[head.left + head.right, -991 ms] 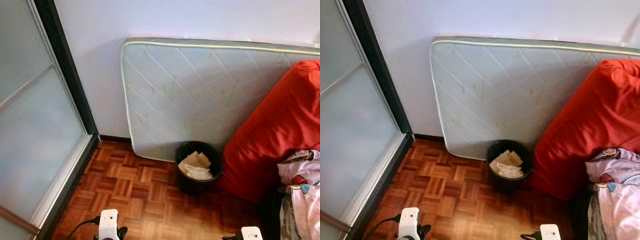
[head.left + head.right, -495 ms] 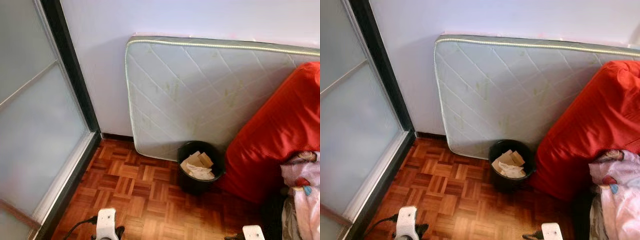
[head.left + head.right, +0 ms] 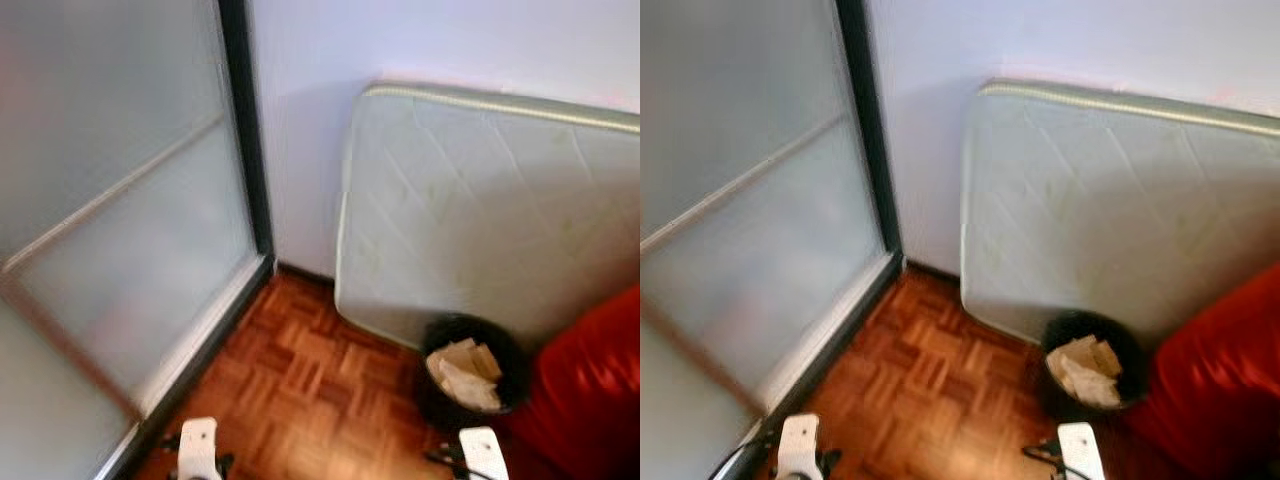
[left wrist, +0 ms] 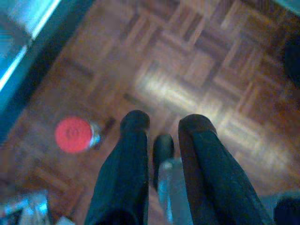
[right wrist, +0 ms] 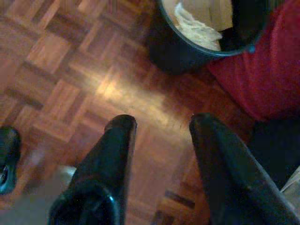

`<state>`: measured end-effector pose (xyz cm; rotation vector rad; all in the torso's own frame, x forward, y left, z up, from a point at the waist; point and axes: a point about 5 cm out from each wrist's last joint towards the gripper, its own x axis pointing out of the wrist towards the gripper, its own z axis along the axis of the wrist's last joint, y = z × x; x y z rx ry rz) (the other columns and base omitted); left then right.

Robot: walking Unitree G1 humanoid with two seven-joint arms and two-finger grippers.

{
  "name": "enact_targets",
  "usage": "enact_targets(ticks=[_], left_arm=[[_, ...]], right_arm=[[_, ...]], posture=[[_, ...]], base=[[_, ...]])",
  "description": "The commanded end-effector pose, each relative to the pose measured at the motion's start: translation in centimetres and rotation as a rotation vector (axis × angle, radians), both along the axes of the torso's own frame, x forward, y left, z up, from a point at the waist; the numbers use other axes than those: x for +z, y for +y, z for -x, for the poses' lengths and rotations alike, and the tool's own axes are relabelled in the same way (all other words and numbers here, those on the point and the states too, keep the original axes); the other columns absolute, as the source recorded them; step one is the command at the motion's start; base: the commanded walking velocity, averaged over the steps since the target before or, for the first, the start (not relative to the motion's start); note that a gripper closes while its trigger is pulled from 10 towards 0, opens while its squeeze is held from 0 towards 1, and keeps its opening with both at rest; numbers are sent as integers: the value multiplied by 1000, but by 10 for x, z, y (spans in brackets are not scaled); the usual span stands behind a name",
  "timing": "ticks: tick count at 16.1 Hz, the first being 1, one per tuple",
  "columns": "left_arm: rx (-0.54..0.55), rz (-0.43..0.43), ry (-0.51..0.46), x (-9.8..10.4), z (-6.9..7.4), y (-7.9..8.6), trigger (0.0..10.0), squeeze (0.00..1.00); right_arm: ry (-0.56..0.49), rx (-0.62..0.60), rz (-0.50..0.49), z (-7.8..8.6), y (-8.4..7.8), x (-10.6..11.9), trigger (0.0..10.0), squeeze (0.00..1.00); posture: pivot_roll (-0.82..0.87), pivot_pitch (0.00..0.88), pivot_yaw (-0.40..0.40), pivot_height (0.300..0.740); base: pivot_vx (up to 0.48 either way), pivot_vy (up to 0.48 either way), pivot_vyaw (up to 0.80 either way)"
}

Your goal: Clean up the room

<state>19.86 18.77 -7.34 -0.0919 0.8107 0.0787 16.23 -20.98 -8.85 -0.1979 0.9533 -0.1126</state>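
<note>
Parquet floor (image 3: 300, 380); right gripper (image 5: 161, 123) parted wide, empty; left gripper (image 4: 161, 124) narrow gap, empty.

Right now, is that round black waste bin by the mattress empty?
No. The round black waste bin holds crumpled paper and cardboard scraps near its rim.

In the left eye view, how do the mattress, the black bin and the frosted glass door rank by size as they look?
1. Frosted glass door, nearest the camera, so its lead is unsure.
2. Mattress, partly cut off.
3. Black bin, clearly smallest.
</note>
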Motion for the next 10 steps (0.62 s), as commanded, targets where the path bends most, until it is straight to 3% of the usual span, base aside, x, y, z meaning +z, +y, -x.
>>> enact_targets(ticks=[1,6,9,10], left_arm=[[-7,13,17,-3,4,-6,10000,0],[-5,11,14,-3,4,-6,10000,0],[-5,11,18,-3,5,-6,10000,0],[-4,11,20,-4,5,-6,10000,0]], right_arm=[[33,-27,14,11,-8,-3,10000,0],[36,-6,22,13,-12,-3,10000,0],[37,-7,23,12,-11,-3,10000,0],[32,-11,22,11,-10,-3,10000,0]], posture=[[-25,31,-43,740],[-22,31,-42,740],[-23,31,-41,740],[-23,31,-41,740]], base=[[304,0,0],[305,0,0],[304,0,800],[304,0,0]])
